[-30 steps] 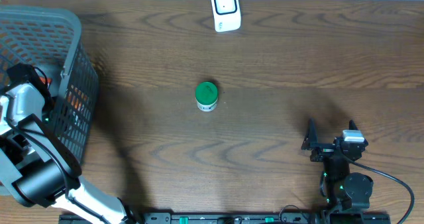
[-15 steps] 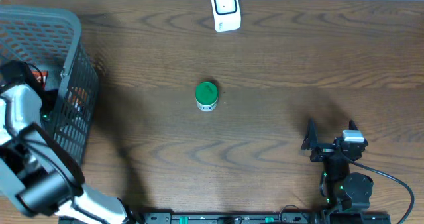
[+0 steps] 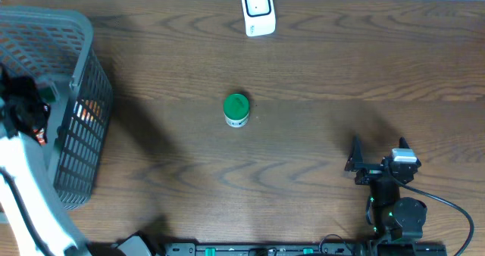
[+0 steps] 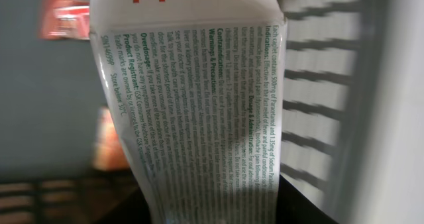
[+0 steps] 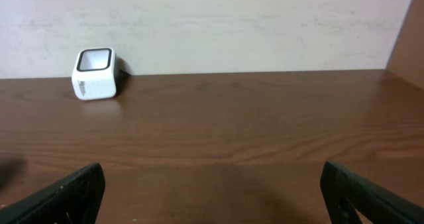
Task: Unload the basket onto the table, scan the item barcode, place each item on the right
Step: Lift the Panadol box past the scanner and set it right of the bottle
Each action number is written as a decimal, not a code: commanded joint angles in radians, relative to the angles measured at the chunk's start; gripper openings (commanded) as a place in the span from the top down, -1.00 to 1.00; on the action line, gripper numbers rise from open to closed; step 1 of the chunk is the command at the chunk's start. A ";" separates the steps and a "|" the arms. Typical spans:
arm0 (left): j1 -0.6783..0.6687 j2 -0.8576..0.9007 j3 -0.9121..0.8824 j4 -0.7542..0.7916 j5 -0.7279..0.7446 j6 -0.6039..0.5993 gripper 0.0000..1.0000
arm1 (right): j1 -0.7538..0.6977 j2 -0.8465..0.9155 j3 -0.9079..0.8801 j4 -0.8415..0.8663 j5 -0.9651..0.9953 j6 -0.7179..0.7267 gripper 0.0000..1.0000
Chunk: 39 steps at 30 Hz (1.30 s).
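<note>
Left gripper (image 3: 24,108): jaws clamped on a white box (image 4: 205,111). Right gripper (image 3: 377,154): jaws spread wide, nothing between them.

Overhead: the left gripper hangs over the grey basket (image 3: 76,74) at the table's (image 3: 318,74) left edge. Only one end of the box can be made out here, as the arm and wrist cover the rest. Orange shows blurred through the basket mesh. A jar with a green lid (image 3: 236,109) stands mid-table. A white scanner (image 3: 258,10) sits at the far edge. The right gripper is low on the right, well apart from both.

Left wrist: this view shows the box best. It fills the middle of the frame, its long axis running up the picture, away from the camera. The red brand name reads upside down at the top, cut by the frame edge. The fine print runs lengthwise. The near end is lost between dark shapes at the bottom. Basket mesh and red packets blur behind it.

Right wrist: both fingertips sit at the lower corners. The scanner is far left against a pale wall (image 5: 232,25), its window facing up. The jar is out of frame.
</note>
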 commanded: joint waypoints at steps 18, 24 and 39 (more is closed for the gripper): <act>-0.345 -0.182 0.018 0.239 0.424 -0.050 0.07 | 0.011 -0.001 -0.001 -0.003 0.006 0.013 -0.98; -0.644 -0.094 0.018 0.239 0.322 -0.034 0.08 | 0.011 -0.001 -0.001 -0.003 0.006 0.013 -0.98; -1.296 0.408 0.018 0.242 -0.008 -0.031 0.07 | 0.011 -0.001 -0.001 -0.003 0.006 0.013 -0.99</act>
